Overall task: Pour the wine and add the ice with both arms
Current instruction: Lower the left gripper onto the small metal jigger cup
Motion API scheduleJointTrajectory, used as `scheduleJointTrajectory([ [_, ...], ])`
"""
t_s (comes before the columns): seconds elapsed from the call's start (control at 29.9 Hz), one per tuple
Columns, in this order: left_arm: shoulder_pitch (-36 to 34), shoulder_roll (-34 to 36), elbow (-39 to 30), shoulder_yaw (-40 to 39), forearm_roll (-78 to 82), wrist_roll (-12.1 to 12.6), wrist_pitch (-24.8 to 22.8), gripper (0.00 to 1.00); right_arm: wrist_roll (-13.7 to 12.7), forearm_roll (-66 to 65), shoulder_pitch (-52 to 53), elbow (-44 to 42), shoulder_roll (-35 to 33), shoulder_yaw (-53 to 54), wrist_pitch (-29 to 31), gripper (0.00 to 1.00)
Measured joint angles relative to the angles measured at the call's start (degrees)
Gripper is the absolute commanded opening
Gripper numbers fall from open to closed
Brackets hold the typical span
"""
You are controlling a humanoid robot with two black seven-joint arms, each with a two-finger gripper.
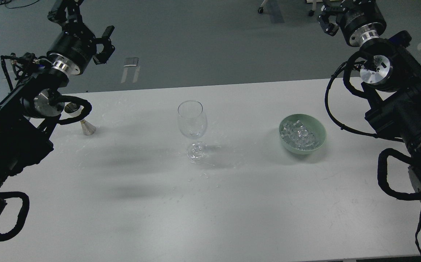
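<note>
We hold both arms raised beyond the far edge of the white surface, nothing in either grasp. Our left tool has its fingers spread apart; our right tool is partly cut off, so we cannot tell its state. The ice sits heaped in a green bowl, right of the upright empty wine glass. A metal jigger stands at the left.

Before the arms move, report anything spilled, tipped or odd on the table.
A few small clear drops lie on the table in front of the wine glass. The wine glass stands upright and looks empty, the ice sits heaped inside the green bowl with no cubes strayed, and the metal jigger stands upright near the left arm.
</note>
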Motion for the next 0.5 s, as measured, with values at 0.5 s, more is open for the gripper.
scheduleJointTrajectory([
  [0.5,-0.5,-1.66,0.21,-0.35,0.0,-0.21,2.83,0.98,0.02,0.17,0.75,-0.21,0.05,-1.77,0.04,1.0],
])
